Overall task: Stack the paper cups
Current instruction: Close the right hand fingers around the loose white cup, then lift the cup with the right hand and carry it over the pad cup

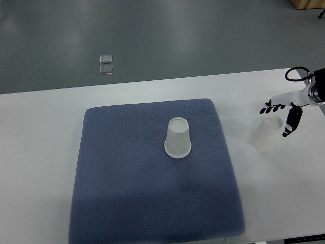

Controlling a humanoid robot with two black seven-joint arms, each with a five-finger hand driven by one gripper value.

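Note:
One translucent white cup [177, 138] stands upside down near the middle of the blue mat [127, 183]. A second cup [265, 132] stands upside down on the white table to the right of the mat. My right hand [282, 118] comes in from the right edge and hovers at the upper right of that second cup. Its fingers are spread around the cup's top and do not close on it. The left arm does not show.
The white table [40, 132] carries the mat. Grey floor lies beyond the table's far edge, with two small clear squares [106, 64] on it. A black cable [297, 73] loops at my right wrist.

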